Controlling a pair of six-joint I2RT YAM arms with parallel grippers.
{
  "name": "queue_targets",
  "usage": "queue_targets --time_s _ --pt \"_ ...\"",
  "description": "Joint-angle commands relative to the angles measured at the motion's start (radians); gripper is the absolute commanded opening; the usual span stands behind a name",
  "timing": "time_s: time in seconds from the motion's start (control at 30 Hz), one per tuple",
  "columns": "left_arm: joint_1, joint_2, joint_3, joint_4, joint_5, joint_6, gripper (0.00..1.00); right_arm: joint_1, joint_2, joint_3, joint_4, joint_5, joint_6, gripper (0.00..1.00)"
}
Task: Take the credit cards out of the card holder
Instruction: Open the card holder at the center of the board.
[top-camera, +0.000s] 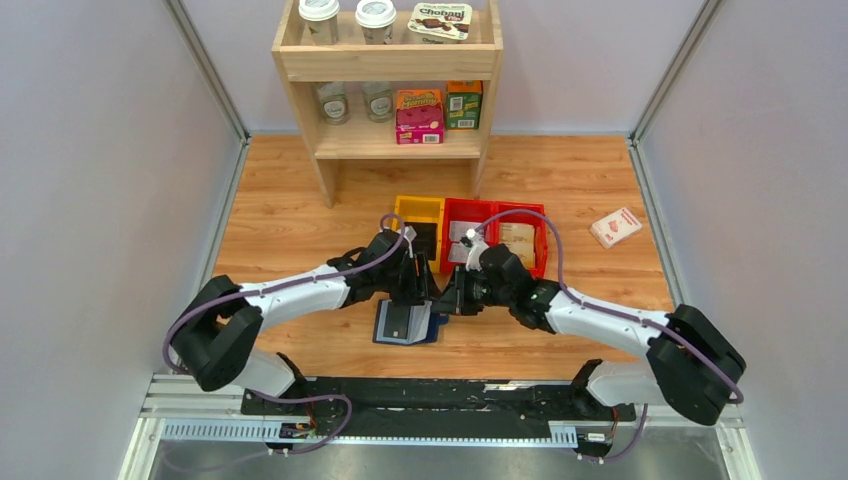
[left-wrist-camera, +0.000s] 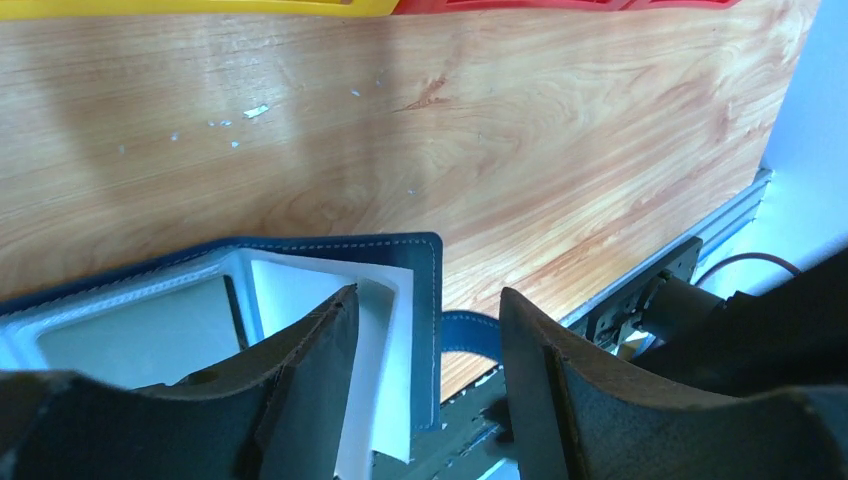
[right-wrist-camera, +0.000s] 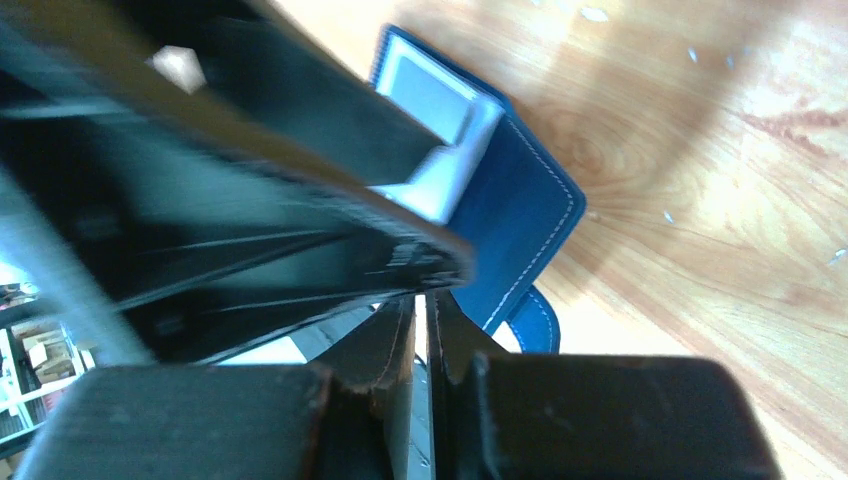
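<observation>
Navy card holder (right-wrist-camera: 527, 208) lies open; right gripper (right-wrist-camera: 422, 310) seems almost closed.

left claw (left-wrist-camera: 428, 305): spread | right claw (right-wrist-camera: 421, 312): pinched closed | left arm (top-camera: 300, 290), right arm (top-camera: 600, 318): reaching inward

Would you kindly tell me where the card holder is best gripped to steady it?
Probably the stitched cover edge beside the snap tab, from above: the card holder lies open and flat on the table, that edge is bare, and the open left gripper seems to straddle it.
</observation>
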Motion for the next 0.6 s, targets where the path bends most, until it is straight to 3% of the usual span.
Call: queue_targets --time_s 0.0,0.33,0.57 --pt "-0.019 0.077 0.020 0.104 0.083 -0.032 0.62 0.001 -0.094 -0.058 0.120 0.023 0.021 0.11" --pt "-0.026 0.256 0.072 0.131 0.093 -0.044 0.62 -0.001 -0.015 -0.078 0.146 -0.001 0.073 0.08" --pt "-0.028 0.197 0.054 0.085 0.033 -0.025 0.62 -0.042 0.085 -0.096 0.223 -0.079 0.116 0.07"
